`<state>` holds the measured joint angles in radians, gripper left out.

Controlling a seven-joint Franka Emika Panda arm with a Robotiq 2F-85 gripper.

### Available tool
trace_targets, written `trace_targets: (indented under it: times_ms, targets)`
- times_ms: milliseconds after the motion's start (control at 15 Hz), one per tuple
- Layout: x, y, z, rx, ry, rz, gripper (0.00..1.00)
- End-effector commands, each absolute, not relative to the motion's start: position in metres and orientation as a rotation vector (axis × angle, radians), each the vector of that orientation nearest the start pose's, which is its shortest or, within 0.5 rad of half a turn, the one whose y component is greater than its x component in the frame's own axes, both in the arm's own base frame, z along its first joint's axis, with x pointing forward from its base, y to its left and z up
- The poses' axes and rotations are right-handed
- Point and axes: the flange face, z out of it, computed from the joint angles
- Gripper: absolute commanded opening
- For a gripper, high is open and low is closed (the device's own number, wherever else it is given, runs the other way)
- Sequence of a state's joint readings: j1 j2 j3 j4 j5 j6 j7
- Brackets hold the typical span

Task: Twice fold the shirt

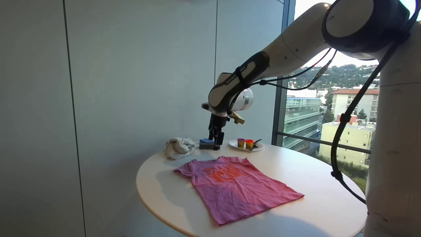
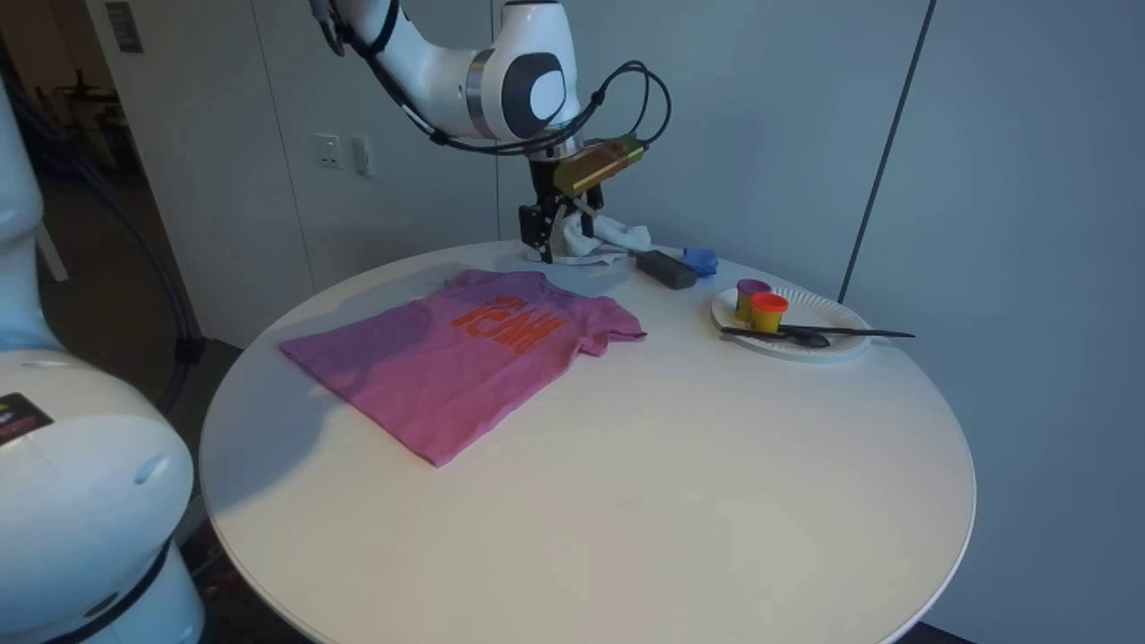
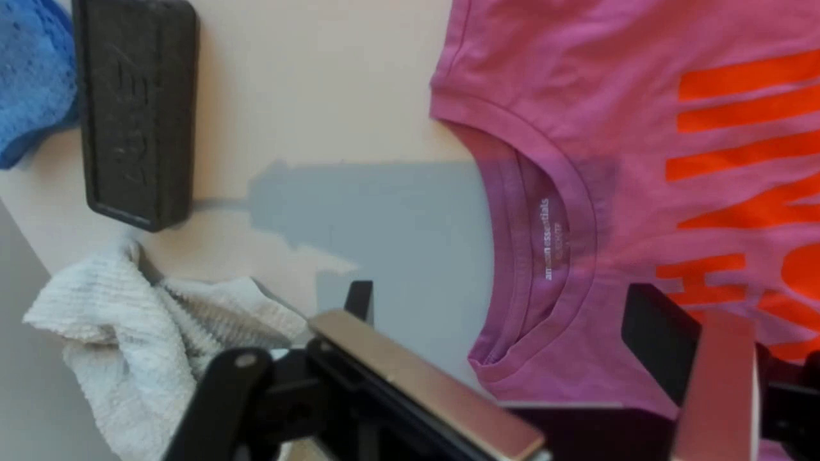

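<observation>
In an exterior view, on the table [image 2: 680, 501]: at left, shirt [image 2: 447, 344]; behind and rightward, towel [image 2: 624, 236], near the far edge; right of towel, block [image 2: 665, 269]; just right of block, sponge [image 2: 701, 261]; farther right, plate [image 2: 827, 311], bearing two tubs [image 2: 768, 315], with utensils [image 2: 809, 340] before them.

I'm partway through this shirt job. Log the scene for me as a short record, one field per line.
shirt: pink, spread out on the table, orange print facing up
folds done: none visible
end effector: open, holding nothing, above the table near the collar
height over table: cannot tell exactly
cloth: off-white, crumpled, apart from the shirt
dark block: lying near the cloth, blue sponge close beside it
plate: white, carrying a purple-lidded tub, an orange-lidded tub and dark utensils
</observation>
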<state>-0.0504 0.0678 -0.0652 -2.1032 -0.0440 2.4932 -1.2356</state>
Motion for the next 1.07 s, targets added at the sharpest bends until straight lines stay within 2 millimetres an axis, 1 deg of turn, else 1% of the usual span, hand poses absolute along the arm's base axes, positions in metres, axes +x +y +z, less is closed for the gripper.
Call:
trace_targets:
  times_ms: [0, 133, 200, 267, 333, 467, 600, 733, 867, 1000]
  targets:
    - [0.597, -0.058, 0.396, -2.598, -2.004, -0.489, 1.0]
    - [0.598, -0.057, 0.381, -2.444, -2.085, -0.452, 1.0]
    - [0.596, -0.067, 0.373, -2.386, -2.142, -0.421, 1.0]
    - [0.594, -0.071, 0.368, -2.357, -2.181, -0.383, 1.0]
    - [0.593, -0.079, 0.363, -2.373, -2.206, -0.326, 1.0]
    - [0.591, -0.094, 0.359, -2.441, -2.222, -0.238, 1.0]
    - [0.588, -0.107, 0.357, -2.457, -2.236, -0.15, 1.0]
    - [0.587, -0.113, 0.357, -2.439, -2.26, -0.102, 1.0]
    - [0.587, -0.11, 0.361, -2.409, -2.269, -0.079, 1.0]
    - [0.589, -0.103, 0.371, -2.381, -2.274, -0.061, 1.0]
